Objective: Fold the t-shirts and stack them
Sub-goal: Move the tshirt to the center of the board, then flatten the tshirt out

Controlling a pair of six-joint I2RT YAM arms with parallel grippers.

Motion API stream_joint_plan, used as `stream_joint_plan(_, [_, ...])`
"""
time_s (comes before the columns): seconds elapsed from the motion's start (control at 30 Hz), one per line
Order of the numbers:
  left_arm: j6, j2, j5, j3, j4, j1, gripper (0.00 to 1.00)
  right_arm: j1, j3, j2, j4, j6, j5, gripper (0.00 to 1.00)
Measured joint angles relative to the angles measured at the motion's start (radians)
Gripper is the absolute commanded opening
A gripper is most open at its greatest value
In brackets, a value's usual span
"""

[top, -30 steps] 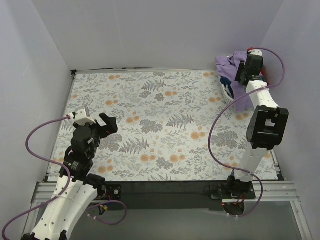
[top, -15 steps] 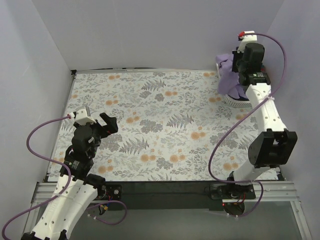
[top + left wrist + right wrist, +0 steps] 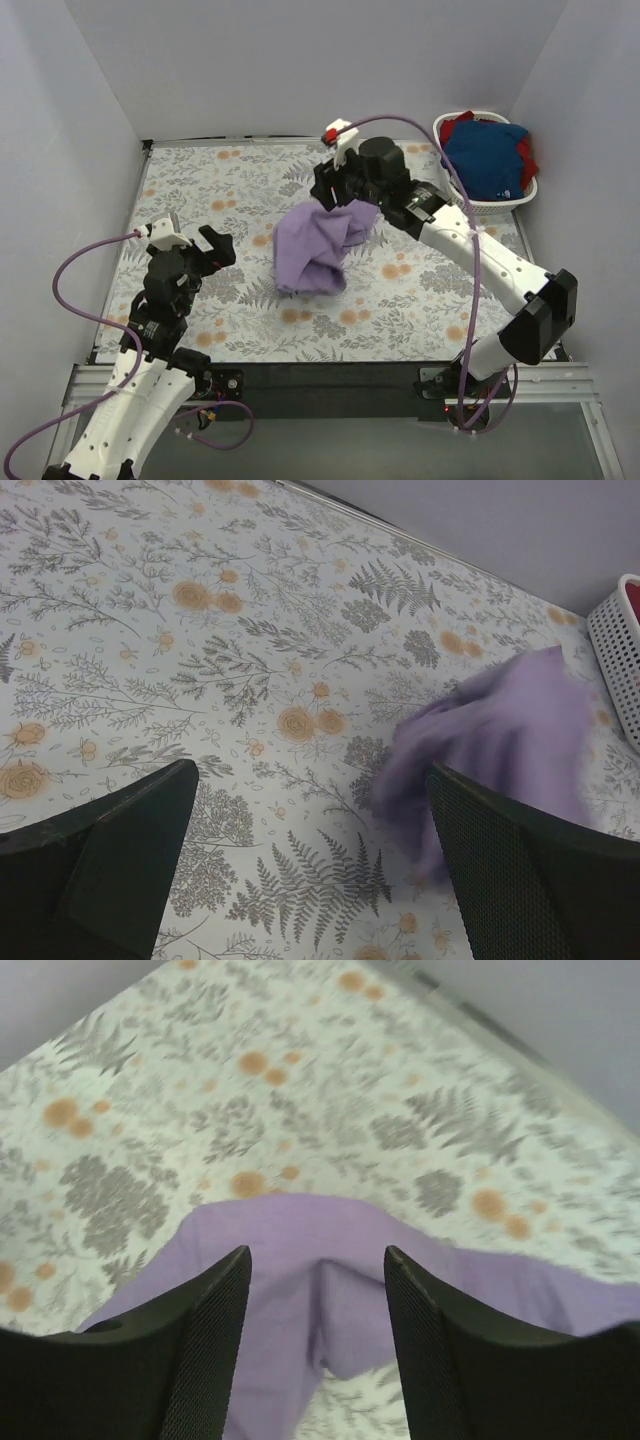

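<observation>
The lavender t-shirt (image 3: 313,249) is a crumpled bunch over the middle of the floral table, blurred in the left wrist view (image 3: 500,735). My right gripper (image 3: 336,192) hovers just above its far edge. In the right wrist view that gripper (image 3: 318,1255) is open, with the lavender cloth (image 3: 300,1300) below and between the spread fingers, not pinched. The blue t-shirt (image 3: 487,160) and the red t-shirt (image 3: 460,125) lie in the basket. My left gripper (image 3: 211,246) is open and empty at the table's left (image 3: 312,780).
The white laundry basket (image 3: 470,206) stands at the back right corner, its edge showing in the left wrist view (image 3: 622,645). Grey walls close in the table on three sides. The right arm stretches diagonally across the table's right half.
The right arm has swung from the basket to the table's middle, bringing the lavender t-shirt with it, and its jaws now stand apart. The left arm has not moved.
</observation>
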Motion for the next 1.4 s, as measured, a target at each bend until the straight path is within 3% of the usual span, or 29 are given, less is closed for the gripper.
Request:
stream_joint_plan(0.17, [-0.028,0.032,0.023,0.000,-0.005,0.000,0.98,0.041,-0.203,0.027,-0.013,0.067,-0.020,0.68])
stream_joint_plan(0.43, [-0.174,0.299,0.143,0.071,-0.113,0.000,0.98,-0.087,-0.529,-0.005,0.033,0.150,-0.049,0.64])
stream_joint_plan(0.6, [-0.277,0.493,0.224,0.061,-0.159,0.000,0.98,-0.173,-0.649,-0.004,0.130,0.204,-0.139,0.62])
stream_joint_plan(0.8, [-0.349,0.624,0.303,-0.023,-0.163,0.000,0.94,-0.178,-0.729,0.001,0.280,0.258,-0.297,0.61])
stream_joint_plan(0.87, [-0.362,0.668,0.318,-0.035,-0.154,0.000,0.90,-0.175,-0.737,0.010,0.315,0.273,-0.329,0.62])
stream_joint_plan(0.97, [-0.372,0.704,0.330,-0.040,-0.122,0.000,0.71,-0.174,-0.746,0.020,0.357,0.283,-0.362,0.62])
stream_joint_plan(1.0, [-0.373,0.717,0.333,-0.039,-0.109,0.000,0.61,-0.174,-0.747,0.023,0.369,0.288,-0.372,0.62])
stream_joint_plan(1.03, [-0.375,0.728,0.337,-0.037,-0.100,0.000,0.39,-0.174,-0.747,0.028,0.380,0.291,-0.382,0.62])
stream_joint_plan(1.07, [-0.379,0.739,0.341,-0.036,-0.091,0.000,0.24,-0.174,-0.747,0.034,0.390,0.296,-0.392,0.62])
stream_joint_plan(1.13, [-0.371,0.758,0.350,-0.031,-0.085,-0.001,0.10,-0.167,-0.750,0.045,0.410,0.301,-0.404,0.62])
stream_joint_plan(1.4, [-0.316,0.671,0.307,0.235,-0.226,-0.003,0.09,-0.092,-0.811,0.088,0.459,0.338,-0.420,0.62])
